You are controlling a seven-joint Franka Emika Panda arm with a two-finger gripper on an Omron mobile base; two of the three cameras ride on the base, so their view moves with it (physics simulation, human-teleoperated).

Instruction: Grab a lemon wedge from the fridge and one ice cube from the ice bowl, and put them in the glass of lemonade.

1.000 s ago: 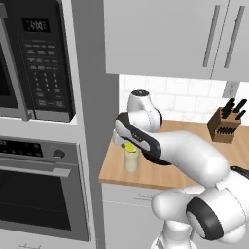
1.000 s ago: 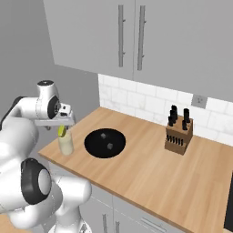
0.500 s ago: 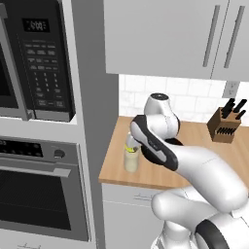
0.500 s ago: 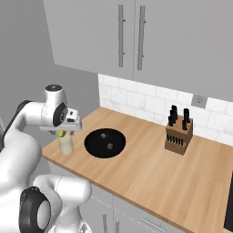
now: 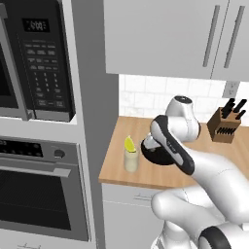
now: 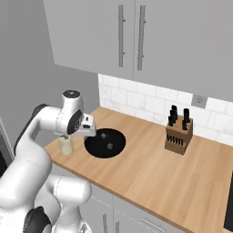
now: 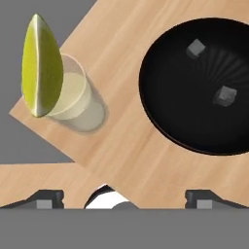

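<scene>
The lemon wedge (image 7: 43, 65) stands yellow-green in the glass of lemonade (image 7: 78, 104), poking up past its rim; it also tops the glass (image 5: 130, 160) near the counter's left end. The black ice bowl (image 7: 204, 87) lies just right of the glass and holds two ice cubes (image 7: 196, 47) (image 7: 225, 95). My gripper (image 7: 126, 199) hovers open and holds nothing, above the counter between glass and bowl, its fingertips (image 7: 46, 198) spread wide. From the right base camera the gripper (image 6: 88, 129) hangs over the left rim of the bowl (image 6: 105, 143), beside the glass (image 6: 67, 145).
A knife block (image 6: 178, 132) stands at the back of the wooden counter (image 6: 150, 173) by the tiled wall. A microwave (image 5: 39, 63) and black wall oven (image 5: 39, 194) fill the column left of the counter. Wall cabinets (image 6: 132, 36) hang above.
The gripper has let go of the lemon wedge, which stays in the glass, and has swung right toward the ice bowl.
</scene>
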